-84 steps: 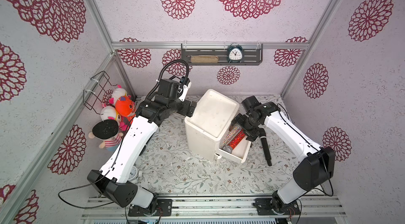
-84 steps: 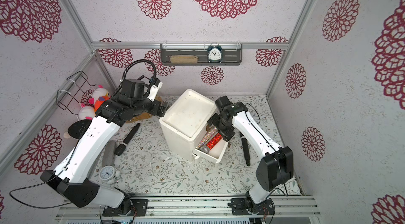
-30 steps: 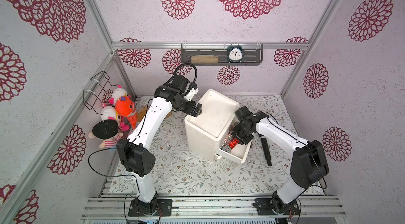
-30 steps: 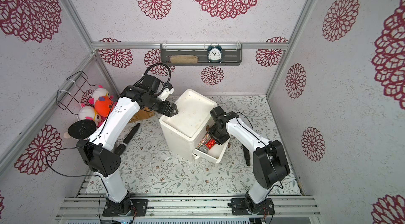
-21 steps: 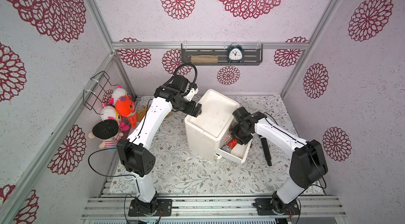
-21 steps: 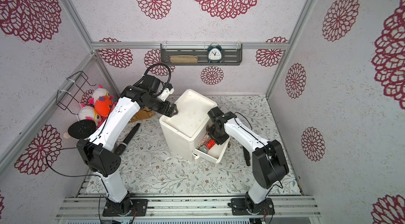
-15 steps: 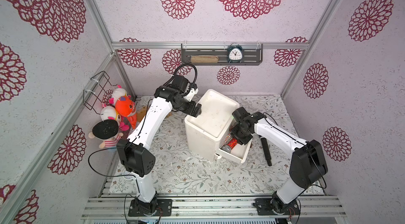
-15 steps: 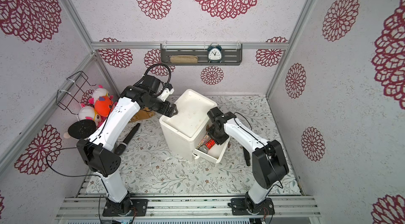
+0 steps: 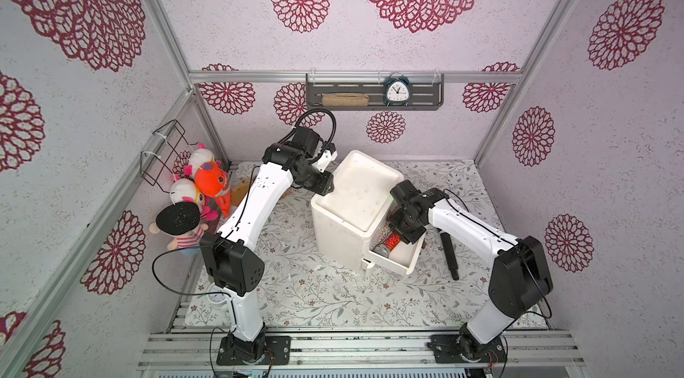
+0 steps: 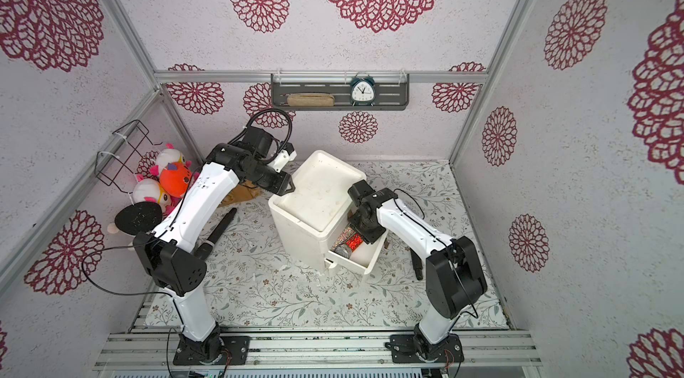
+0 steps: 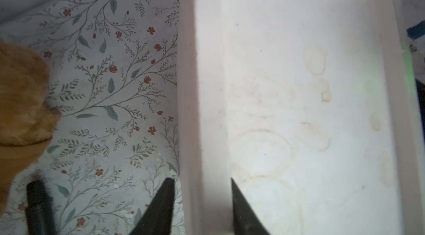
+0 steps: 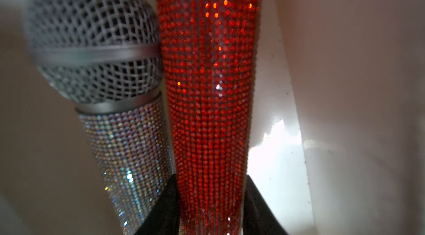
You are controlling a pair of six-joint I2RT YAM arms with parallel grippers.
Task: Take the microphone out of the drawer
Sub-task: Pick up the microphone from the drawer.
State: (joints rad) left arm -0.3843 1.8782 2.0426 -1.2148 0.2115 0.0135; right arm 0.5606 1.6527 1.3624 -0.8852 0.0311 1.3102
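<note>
The right tool (image 12: pixel 211 177) is clenched on the handle of the red microphone (image 12: pixel 207 72), with one finger on each side. That microphone is inside the open drawer (image 9: pixel 392 266), which sticks out of the near-right face of the white cabinet (image 9: pixel 351 202). It touches a silver microphone (image 12: pixel 96 42) lying alongside it. The left tool (image 11: pixel 202 182) grasps the raised rim at the cabinet's far-left top edge, a finger on either side. The cabinet stands on the floral table (image 9: pixel 314 294).
</note>
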